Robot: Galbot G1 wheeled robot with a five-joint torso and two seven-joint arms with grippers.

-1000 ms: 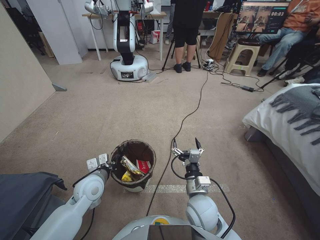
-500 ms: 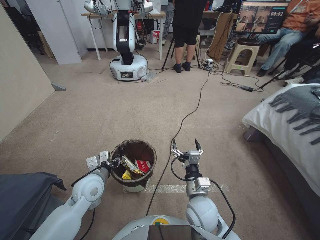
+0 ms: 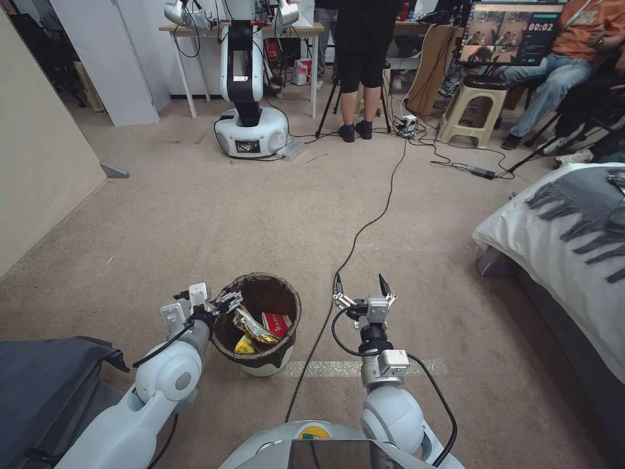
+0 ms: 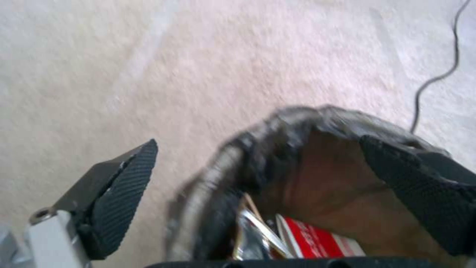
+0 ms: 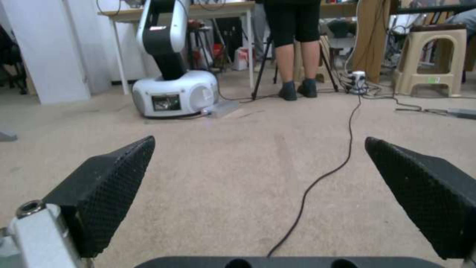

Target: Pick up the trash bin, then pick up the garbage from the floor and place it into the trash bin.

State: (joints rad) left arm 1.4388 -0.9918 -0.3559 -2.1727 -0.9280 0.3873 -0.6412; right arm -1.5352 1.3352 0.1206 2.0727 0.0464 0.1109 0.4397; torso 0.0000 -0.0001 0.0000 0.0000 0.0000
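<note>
Low in the head view, left of centre, the trash bin (image 3: 257, 324) sits on the floor (image 3: 215, 228) with the wide-open left tool (image 3: 218, 307) straddling its rim, so closing on loose liner could tip it, while the right tool (image 3: 359, 288) hangs wide and empty.

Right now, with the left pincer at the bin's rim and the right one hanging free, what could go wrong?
1. The left pincer is open astride the trash bin's rim, one finger inside, one outside. It could catch only the loose bag liner, which may slip.
2. Nudged sideways, the bin could tip and spill the wrappers.
3. The black cable crosses the floor beside the bin, under the open right pincer; it could snag.
</note>
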